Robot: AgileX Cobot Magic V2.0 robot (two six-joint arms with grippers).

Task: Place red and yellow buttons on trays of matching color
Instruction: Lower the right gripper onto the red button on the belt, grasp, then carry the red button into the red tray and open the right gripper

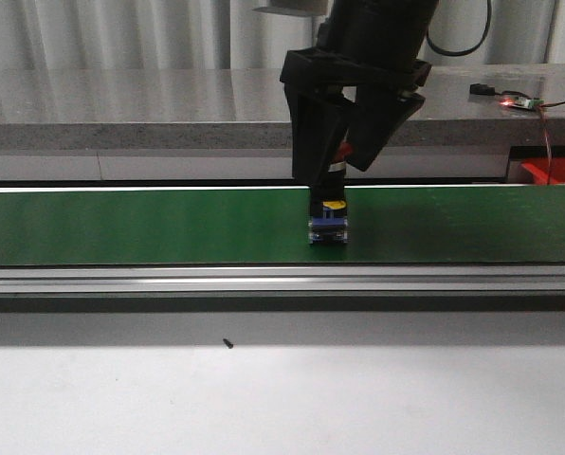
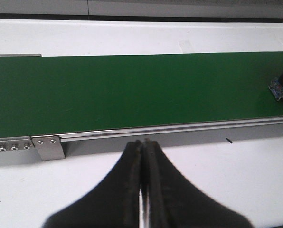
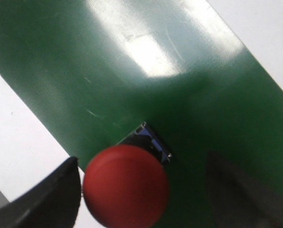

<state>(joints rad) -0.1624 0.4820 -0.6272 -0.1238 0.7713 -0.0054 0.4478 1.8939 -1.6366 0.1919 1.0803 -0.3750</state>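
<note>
A red button with a round red cap on a blue base stands on the green belt, near its middle in the front view. My right gripper hangs straight over it, open. In the right wrist view the cap sits between the fingers, close to one and well apart from the other. The left wrist view catches the same button at its right edge. My left gripper is shut on nothing, over the white table beside the belt's metal rail. Part of the red tray peeks out at the right, behind the belt.
A grey stone counter runs behind the belt, with a small circuit board and wires at its right end. The belt's metal rail fronts a white table bearing a tiny dark speck.
</note>
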